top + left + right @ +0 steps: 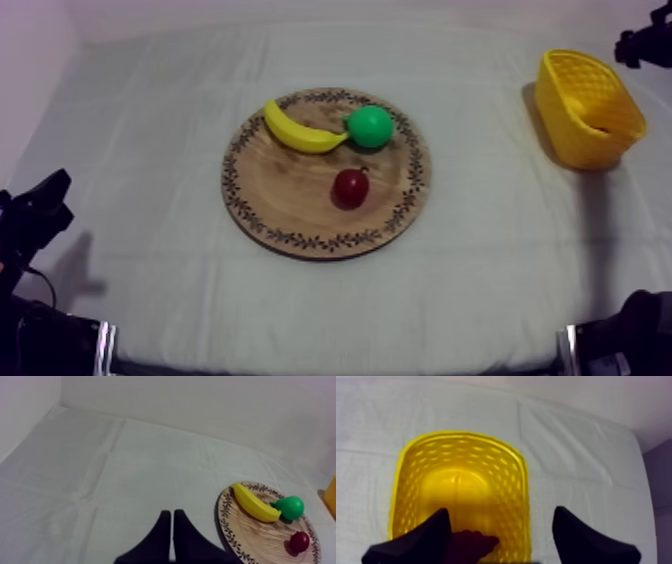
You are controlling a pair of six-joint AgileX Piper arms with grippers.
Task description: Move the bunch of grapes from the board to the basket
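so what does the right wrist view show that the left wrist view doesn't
Only the right wrist view: the inside of the yellow basket, a dark bunch of grapes lying in it, and the right jaws wide apart above it. Only the left wrist view: the round wooden board with the yellow banana, green pear and small red fruit, and the left jaws shut together. Both: the grey-white cloth; a yellow sliver beyond the board in the left wrist view is probably the basket's edge.

You see bare grain on the round wooden board point(290, 195), a perforated yellow plastic basket point(582, 140), and a creased, matt grey-white cloth point(130, 150).
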